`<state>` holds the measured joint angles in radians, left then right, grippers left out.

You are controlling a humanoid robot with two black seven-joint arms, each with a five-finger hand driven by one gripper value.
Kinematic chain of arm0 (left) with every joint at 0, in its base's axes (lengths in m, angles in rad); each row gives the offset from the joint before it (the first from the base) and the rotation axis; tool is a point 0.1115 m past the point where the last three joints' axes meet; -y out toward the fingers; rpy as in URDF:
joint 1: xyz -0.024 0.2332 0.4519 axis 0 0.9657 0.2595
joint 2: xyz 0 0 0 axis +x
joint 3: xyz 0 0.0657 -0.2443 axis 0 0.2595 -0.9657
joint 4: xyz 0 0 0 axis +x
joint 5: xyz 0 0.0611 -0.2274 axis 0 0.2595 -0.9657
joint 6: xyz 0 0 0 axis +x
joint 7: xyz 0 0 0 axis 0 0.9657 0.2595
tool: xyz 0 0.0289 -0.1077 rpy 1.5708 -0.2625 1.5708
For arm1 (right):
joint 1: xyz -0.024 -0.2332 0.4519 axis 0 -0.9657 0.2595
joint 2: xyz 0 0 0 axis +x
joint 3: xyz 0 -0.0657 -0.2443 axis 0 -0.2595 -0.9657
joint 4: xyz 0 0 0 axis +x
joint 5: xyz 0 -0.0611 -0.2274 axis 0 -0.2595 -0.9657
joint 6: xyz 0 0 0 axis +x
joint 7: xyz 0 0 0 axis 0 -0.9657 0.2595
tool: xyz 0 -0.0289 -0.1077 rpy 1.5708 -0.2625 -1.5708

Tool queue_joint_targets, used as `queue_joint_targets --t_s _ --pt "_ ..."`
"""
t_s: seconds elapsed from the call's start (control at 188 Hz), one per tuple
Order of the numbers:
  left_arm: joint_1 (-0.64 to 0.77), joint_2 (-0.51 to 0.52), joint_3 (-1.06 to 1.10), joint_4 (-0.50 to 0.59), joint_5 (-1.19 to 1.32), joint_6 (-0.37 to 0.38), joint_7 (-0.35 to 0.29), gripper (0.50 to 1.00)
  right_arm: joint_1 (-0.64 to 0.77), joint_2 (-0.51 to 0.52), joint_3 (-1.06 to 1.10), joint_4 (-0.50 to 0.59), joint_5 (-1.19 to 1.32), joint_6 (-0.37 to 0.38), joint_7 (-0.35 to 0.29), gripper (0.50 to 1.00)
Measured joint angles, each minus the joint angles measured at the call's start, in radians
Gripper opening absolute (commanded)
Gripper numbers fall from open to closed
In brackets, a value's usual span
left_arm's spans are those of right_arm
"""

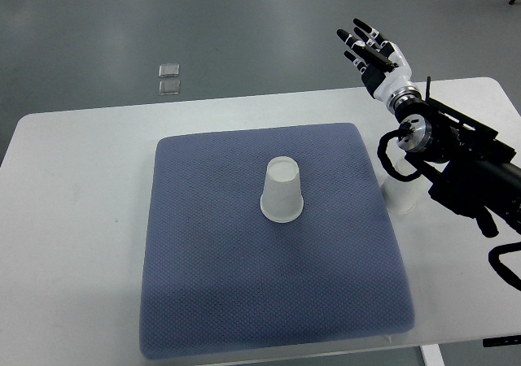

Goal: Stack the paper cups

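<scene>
Grey concrete floor surrounds a white rectangular table (81, 187) seen steeply from above, and over the table's far right corner hangs the robot's right hand (373, 53), white with black finger segments, its arm coming in from the right edge. Its fingers (359, 34) are spread and nearly straight, pointing up and away toward the floor beyond the table edge, and they hold nothing. Behind the wrist runs the black forearm (464, 167), with a looped black cable beside it, stretched above the table's right side. Partly under that forearm, just beside the right edge of the mat, stands a second white paper cup (400, 197), half hidden by the arm, so I cannot tell which way up it sits. Spread across the middle of the table is a square blue-grey textured fabric mat (220, 285). Near the mat's centre stands a white paper cup (282, 189), upside down with its wide rim on the fabric, well apart from the hand. On the floor past the table's far edge lie two small pale square objects (169, 78), one just behind the other.
</scene>
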<state>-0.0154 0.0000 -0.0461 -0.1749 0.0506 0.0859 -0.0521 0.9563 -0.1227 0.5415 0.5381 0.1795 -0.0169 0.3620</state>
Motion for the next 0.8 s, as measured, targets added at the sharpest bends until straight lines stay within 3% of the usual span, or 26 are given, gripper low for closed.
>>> queue_joint_targets --t_s 0.801 --pt "0.000 0.000 0.000 0.003 0.000 0.000 0.000 1.000 0.001 -0.003 0.005 0.000 0.000 -0.001 0.000 0.915"
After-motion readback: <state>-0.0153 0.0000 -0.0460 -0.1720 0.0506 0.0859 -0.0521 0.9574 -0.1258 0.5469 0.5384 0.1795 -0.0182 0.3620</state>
